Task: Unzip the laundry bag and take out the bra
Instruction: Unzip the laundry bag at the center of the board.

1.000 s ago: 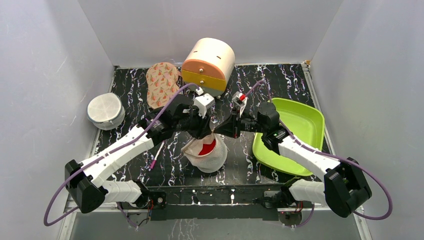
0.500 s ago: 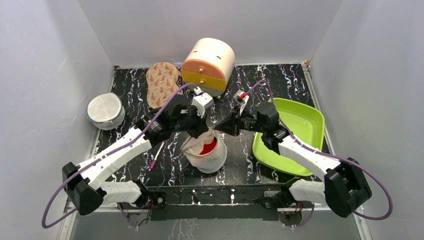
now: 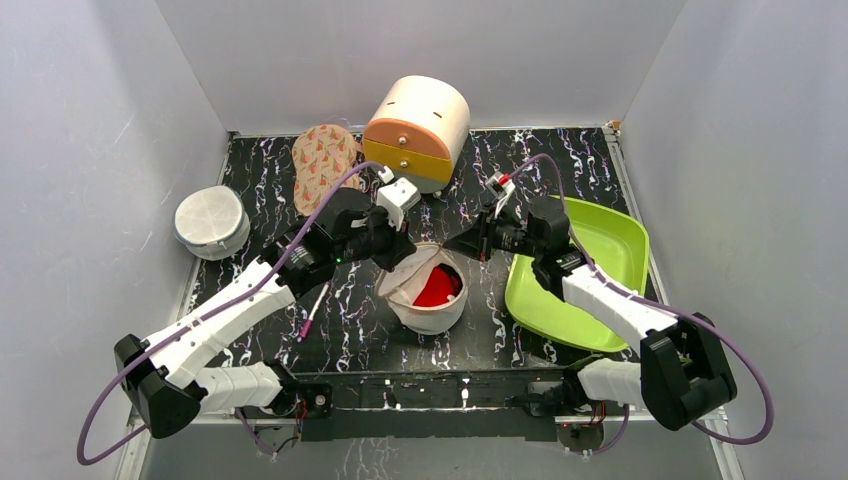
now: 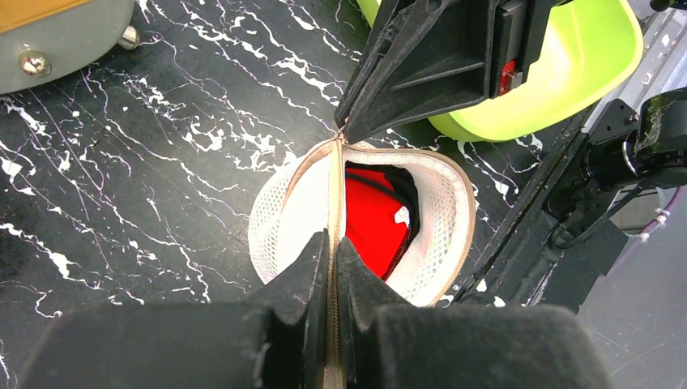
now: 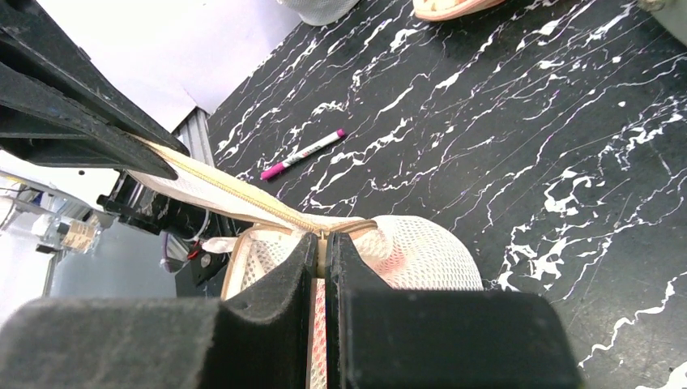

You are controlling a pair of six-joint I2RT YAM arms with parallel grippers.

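Note:
The laundry bag (image 3: 428, 318), a pale mesh dome, lies at the table's middle with its zip part open. The red bra (image 3: 437, 290) shows inside the opening. My left gripper (image 3: 403, 262) is shut on the bag's zip rim at its left side. My right gripper (image 3: 455, 245) is shut on the zip pull at the rim's back. In the left wrist view my left gripper (image 4: 332, 239) pinches the zip tape, with the bag (image 4: 283, 215) and the bra (image 4: 369, 223) beyond. In the right wrist view my right gripper (image 5: 322, 241) clamps the pull above the bag (image 5: 429, 255).
A green tray (image 3: 610, 240) lies right of the bag. A round beige drawer box (image 3: 418, 120) and a carrot-print pad (image 3: 322, 165) stand at the back. A white round mesh case (image 3: 211, 220) sits far left. A pink pen (image 3: 312, 312) lies left of the bag.
My right gripper has pulled right with the zip pull, and the bag's mouth has opened wider. The bag has shifted right and more of the red bra shows.

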